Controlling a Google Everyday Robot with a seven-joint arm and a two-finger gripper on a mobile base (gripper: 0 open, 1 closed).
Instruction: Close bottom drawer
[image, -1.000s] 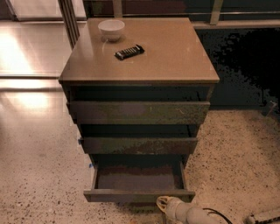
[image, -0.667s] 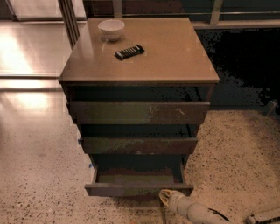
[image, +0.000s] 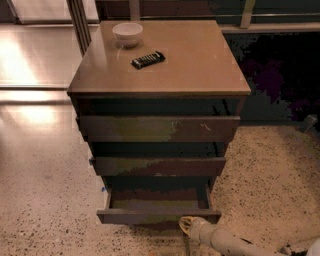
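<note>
Since a second before, the bottom drawer had slid part of the way back in, and my claw had come forward with it. Less of the tray's inside showed than before.

The speckled floor spread around everything, with bright glare on the smooth strip at the upper left. On it stood the brown cabinet, seen from above and in front, with its flat top catching the light. Below the top came three dark fronts, stepped narrower downward. The top drawer was the widest and the middle drawer was narrower, and each had a dark gap above it. The bottom drawer was the narrowest and lowest. It stood out further than the other two, open enough that its shallow wooden floor and side walls showed.

My pale arm reached in from the lower right corner. My claw sat at its end, right up against the lower edge of the bottom drawer's front panel, toward the right end. I could not tell how wide the claw stood, and it held nothing that I could see.

On the cabinet's top, near the back left, was a white bowl. Just beside it, toward the front, lay a small black bar (a remote or a wrapped snack, I could not say), angled and apart from the bowl.
</note>
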